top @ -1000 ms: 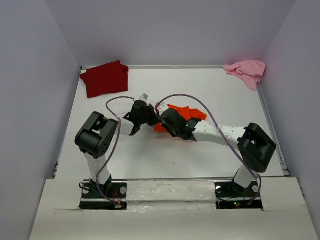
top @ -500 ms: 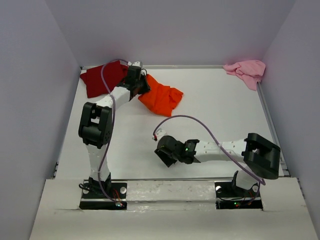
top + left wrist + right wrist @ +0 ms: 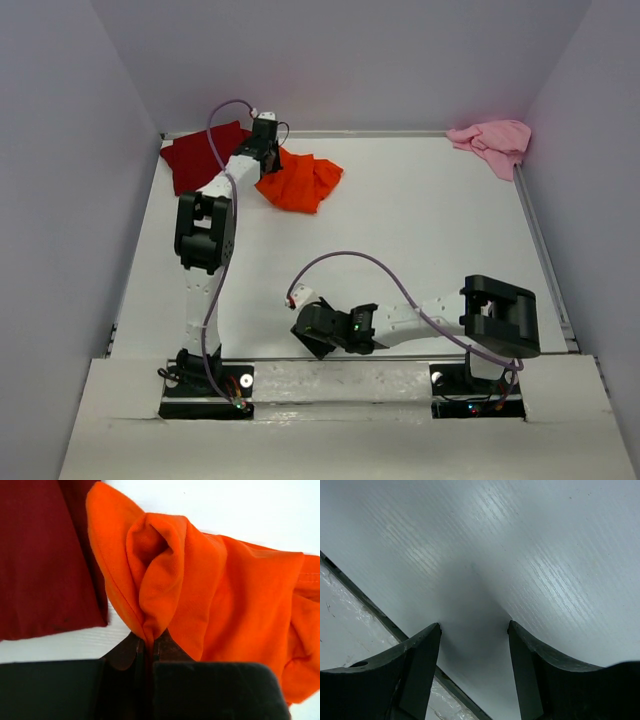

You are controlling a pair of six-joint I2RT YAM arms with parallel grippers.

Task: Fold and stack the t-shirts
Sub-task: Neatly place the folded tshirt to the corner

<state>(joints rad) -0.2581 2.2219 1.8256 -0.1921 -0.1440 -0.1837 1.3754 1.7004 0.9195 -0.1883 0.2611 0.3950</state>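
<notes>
The bright orange t-shirt (image 3: 300,182) lies bunched at the back left of the table, its left edge against the dark red t-shirt (image 3: 205,156), which lies folded flat in the back left corner. My left gripper (image 3: 270,160) is shut on a pinched fold of the orange t-shirt (image 3: 200,595); the dark red t-shirt (image 3: 40,560) shows beside it in the left wrist view. The pale pink t-shirt (image 3: 493,142) lies crumpled in the back right corner. My right gripper (image 3: 312,340) is open and empty, low over the bare table near the front edge (image 3: 475,630).
White table (image 3: 420,240) with a metal rim and grey walls on three sides. The table's front rail (image 3: 365,610) runs just beside my right gripper. A purple cable (image 3: 360,262) loops over each arm.
My left gripper has carried the orange t-shirt from the table's middle to the back left beside the dark red one. My right gripper has let go and drawn back to the front edge.
</notes>
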